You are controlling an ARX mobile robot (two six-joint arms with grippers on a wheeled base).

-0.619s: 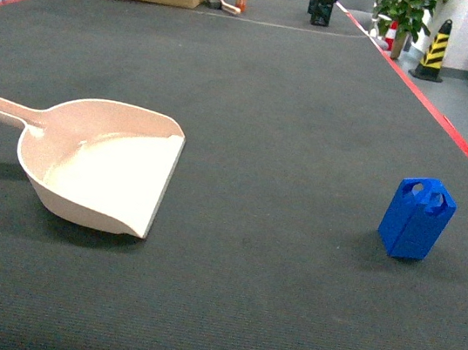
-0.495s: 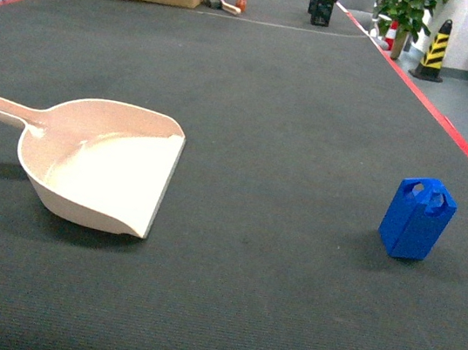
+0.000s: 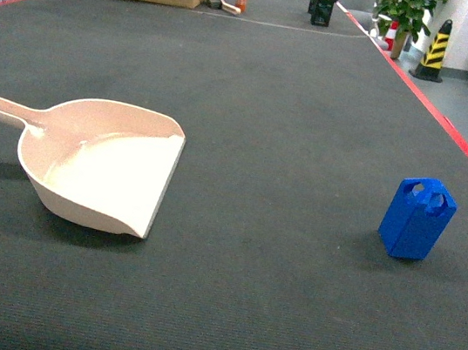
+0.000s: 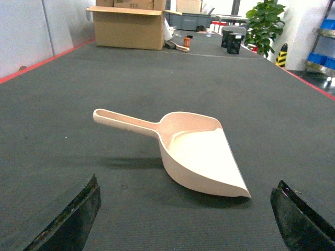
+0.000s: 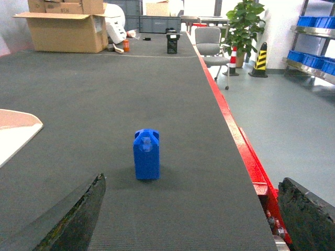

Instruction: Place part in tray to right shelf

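Dark ribbed matting covers the worktop (image 3: pixel 297 105), where the blue part (image 3: pixel 417 217) stands upright, well right of the empty tray (image 3: pixel 103 164). Dead ahead of the wide-open right tool (image 5: pixel 191 219), it favours that arm; the left tool (image 4: pixel 186 219), also spread wide, faces the tray.

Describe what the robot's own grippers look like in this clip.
Only fingertips show, at the bottom corners of each wrist view. The left gripper and the right gripper both have dark, near-black wedge-shaped fingers with worn, scuffed surfaces. No cables or markings are visible; the head view shows neither arm.
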